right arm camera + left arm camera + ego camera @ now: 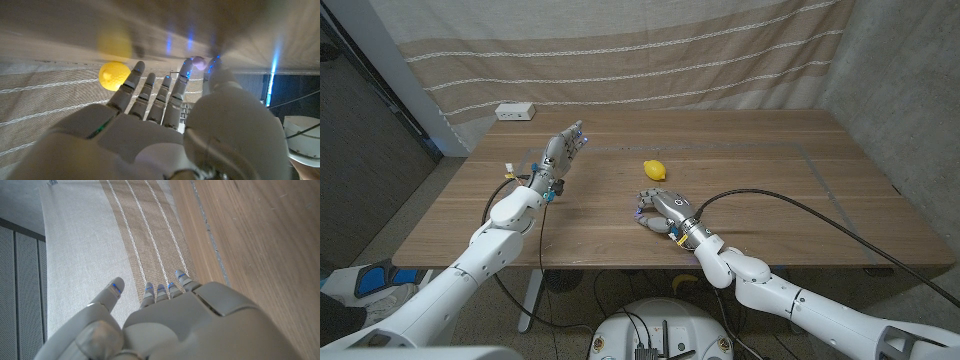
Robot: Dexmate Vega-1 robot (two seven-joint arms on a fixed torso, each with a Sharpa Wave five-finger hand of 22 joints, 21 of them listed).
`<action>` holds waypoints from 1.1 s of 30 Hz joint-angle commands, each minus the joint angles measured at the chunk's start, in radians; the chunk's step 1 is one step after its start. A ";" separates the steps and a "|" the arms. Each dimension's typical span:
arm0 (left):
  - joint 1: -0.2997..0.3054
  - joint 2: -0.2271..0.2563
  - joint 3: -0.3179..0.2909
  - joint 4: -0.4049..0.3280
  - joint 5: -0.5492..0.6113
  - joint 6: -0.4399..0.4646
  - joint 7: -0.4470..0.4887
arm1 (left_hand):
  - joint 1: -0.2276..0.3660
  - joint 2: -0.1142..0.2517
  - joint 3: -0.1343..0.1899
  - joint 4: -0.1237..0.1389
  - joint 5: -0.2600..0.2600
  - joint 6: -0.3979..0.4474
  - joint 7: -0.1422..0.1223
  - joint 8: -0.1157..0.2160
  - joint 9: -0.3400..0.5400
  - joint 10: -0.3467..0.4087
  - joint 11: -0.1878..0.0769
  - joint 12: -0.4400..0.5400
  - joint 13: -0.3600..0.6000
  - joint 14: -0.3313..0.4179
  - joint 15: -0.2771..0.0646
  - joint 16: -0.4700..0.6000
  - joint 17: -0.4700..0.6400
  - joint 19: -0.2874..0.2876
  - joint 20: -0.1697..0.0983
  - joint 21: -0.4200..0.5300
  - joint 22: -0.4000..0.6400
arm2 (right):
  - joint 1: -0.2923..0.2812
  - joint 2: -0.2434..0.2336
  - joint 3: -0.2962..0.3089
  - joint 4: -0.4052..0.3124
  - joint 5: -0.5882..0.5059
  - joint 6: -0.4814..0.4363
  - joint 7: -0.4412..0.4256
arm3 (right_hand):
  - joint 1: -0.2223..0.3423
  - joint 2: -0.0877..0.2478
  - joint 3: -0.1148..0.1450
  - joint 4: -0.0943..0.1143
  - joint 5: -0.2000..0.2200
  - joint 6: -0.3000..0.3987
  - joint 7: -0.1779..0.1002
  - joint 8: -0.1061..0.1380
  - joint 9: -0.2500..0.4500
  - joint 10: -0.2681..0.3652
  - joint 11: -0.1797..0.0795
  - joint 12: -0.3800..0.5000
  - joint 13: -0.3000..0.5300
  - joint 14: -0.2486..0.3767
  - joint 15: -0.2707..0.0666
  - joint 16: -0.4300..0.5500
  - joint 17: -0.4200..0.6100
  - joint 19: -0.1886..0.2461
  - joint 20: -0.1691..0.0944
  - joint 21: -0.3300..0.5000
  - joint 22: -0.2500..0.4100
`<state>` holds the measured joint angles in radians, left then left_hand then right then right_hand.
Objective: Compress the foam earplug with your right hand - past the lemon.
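Note:
A yellow lemon (pixel 655 170) lies near the middle of the wooden table (pixel 770 150). Just on the near side of it, my right hand (pixel 660 210) sits low over the table. The right wrist view shows a small pinkish foam earplug (pixel 199 62) between the thumb and a fingertip (pixel 187 66), which are closing on it, while the other fingers are curved, with the lemon (pixel 114 75) beyond the little finger. My left hand (pixel 563 148) hangs above the table's far left part, its fingers (pixel 162 291) straight and together, the thumb apart, holding nothing.
A white box (pixel 515 112) sits at the table's back left corner, in front of a striped curtain (pixel 640 50). A black cable (pixel 790 197) runs from my right wrist across the right side of the table. Thin tape lines mark the tabletop.

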<state>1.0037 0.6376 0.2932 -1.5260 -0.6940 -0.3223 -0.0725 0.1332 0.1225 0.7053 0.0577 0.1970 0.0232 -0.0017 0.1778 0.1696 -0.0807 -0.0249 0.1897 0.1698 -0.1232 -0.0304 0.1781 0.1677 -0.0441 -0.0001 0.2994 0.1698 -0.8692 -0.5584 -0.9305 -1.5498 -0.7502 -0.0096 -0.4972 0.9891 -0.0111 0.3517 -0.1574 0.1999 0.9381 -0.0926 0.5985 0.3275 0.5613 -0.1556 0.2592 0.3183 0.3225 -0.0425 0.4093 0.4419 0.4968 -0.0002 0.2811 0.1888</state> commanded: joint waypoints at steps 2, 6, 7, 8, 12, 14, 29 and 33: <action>0.015 0.004 -0.007 -0.018 -0.001 -0.002 0.011 | -0.007 0.057 0.002 0.002 0.008 0.006 -0.001 0.002 0.003 -0.001 0.000 0.000 0.005 0.000 -0.005 0.002 0.002 0.003 0.001 -0.002 0.003 | 0.012 0.012 -0.015 0.039 -0.010 -0.002 -0.020 | 0.040 0.023 0.001 -0.011 -0.008 0.093 0.032 0.030 -0.010 0.031 -0.011 0.012 0.008 0.016 -0.160 0.015 0.008 0.018 -0.008 0.007 0.002; 0.016 0.006 -0.007 -0.018 0.000 -0.002 0.010 | -0.007 0.056 0.002 0.002 0.008 0.006 -0.002 0.002 0.003 0.000 0.000 0.000 0.005 0.000 -0.005 0.002 0.002 0.004 0.001 -0.003 0.003 | 0.015 0.013 -0.017 0.049 -0.005 0.003 -0.028 | 0.057 0.026 -0.001 -0.012 -0.014 0.117 0.045 0.039 -0.020 0.065 -0.021 0.021 0.007 0.025 -0.165 0.022 0.011 0.022 -0.012 0.008 0.002; 0.016 0.006 -0.007 -0.019 -0.001 0.000 0.011 | -0.007 0.056 0.002 0.002 0.008 0.006 -0.001 0.002 0.003 0.000 0.000 0.000 0.005 0.000 -0.004 0.002 0.002 0.004 0.001 -0.003 0.003 | 0.016 0.014 -0.017 0.052 -0.005 0.006 -0.032 | 0.060 0.027 -0.001 -0.012 -0.015 0.120 0.048 0.039 -0.022 0.073 -0.019 0.023 0.007 0.026 -0.165 0.023 0.011 0.024 -0.014 0.009 0.002; 0.014 0.005 -0.006 -0.018 -0.002 0.001 0.010 | -0.007 0.056 0.002 0.001 0.008 0.006 -0.002 0.002 0.003 -0.001 0.000 0.000 0.005 0.000 -0.005 0.002 0.002 0.004 0.001 -0.003 0.003 | 0.017 0.014 -0.019 0.055 -0.007 0.007 -0.036 | 0.065 0.029 0.000 -0.013 -0.016 0.124 0.051 0.040 -0.024 0.075 -0.019 0.023 0.007 0.027 -0.168 0.024 0.011 0.025 -0.015 0.009 0.002; 0.008 0.002 -0.003 -0.010 -0.001 0.000 0.004 | -0.008 0.054 0.001 0.000 0.008 0.005 -0.003 0.002 0.003 -0.001 -0.001 0.000 0.005 0.000 -0.005 0.001 0.002 0.004 0.001 -0.005 0.003 | 0.023 0.014 -0.022 0.066 -0.009 0.019 -0.051 | 0.082 0.029 0.010 -0.018 -0.015 0.135 0.065 0.043 -0.031 0.087 -0.020 0.025 0.006 0.037 -0.169 0.018 0.003 0.033 -0.020 0.012 0.002; 0.005 0.001 -0.003 -0.007 -0.002 0.000 0.003 | -0.007 0.053 0.000 -0.001 0.007 0.005 -0.003 0.002 0.003 -0.001 -0.001 0.000 0.005 0.000 -0.005 0.001 0.002 0.004 0.001 -0.006 0.003 | 0.025 0.012 -0.023 0.070 -0.005 0.027 -0.053 | 0.093 0.029 0.018 -0.020 -0.013 0.144 0.072 0.045 -0.036 0.097 -0.022 0.027 0.006 0.048 -0.170 0.015 -0.002 0.038 -0.026 0.013 0.002; -0.012 -0.008 0.002 0.015 -0.005 0.000 -0.006 | -0.008 0.053 -0.002 -0.004 0.007 0.004 -0.002 0.002 0.003 -0.002 -0.002 0.000 0.005 -0.001 -0.006 0.001 0.001 0.007 0.000 -0.011 0.004 | 0.051 0.032 -0.021 0.127 -0.011 0.080 -0.163 | 0.118 0.015 0.046 -0.018 -0.010 0.157 0.086 0.040 -0.063 0.128 -0.031 0.027 0.002 0.088 -0.170 -0.003 -0.023 0.064 -0.043 0.022 0.001; -0.016 -0.008 0.003 0.019 -0.002 -0.002 -0.009 | -0.008 0.052 -0.002 -0.005 0.007 0.004 -0.001 0.002 0.003 -0.002 -0.001 0.000 0.005 -0.002 -0.006 0.000 0.001 0.008 -0.001 -0.013 0.004 | 0.058 0.038 -0.018 0.139 -0.008 0.090 -0.187 | 0.119 0.014 0.050 -0.016 -0.010 0.160 0.085 0.039 -0.067 0.132 -0.028 0.027 0.002 0.093 -0.172 -0.005 -0.025 0.067 -0.045 0.023 0.001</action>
<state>0.9984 0.6340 0.2928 -1.5193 -0.6964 -0.3223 -0.0757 0.1332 0.1225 0.7053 0.0577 0.1970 0.0232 -0.0017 0.1778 0.1696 -0.0807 -0.0249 0.1897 0.1698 -0.1232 -0.0304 0.1781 0.1679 -0.0442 -0.0001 0.2880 0.1698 -0.8298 -0.5342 -0.9509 -1.4474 -0.7593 0.0478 -0.6185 1.1004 0.0002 0.3926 -0.1723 0.1818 1.0917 -0.0038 0.6428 0.2599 0.6829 -0.1842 0.2817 0.3201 0.4080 -0.0425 0.4093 0.4168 0.5556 -0.0446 0.3012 0.1860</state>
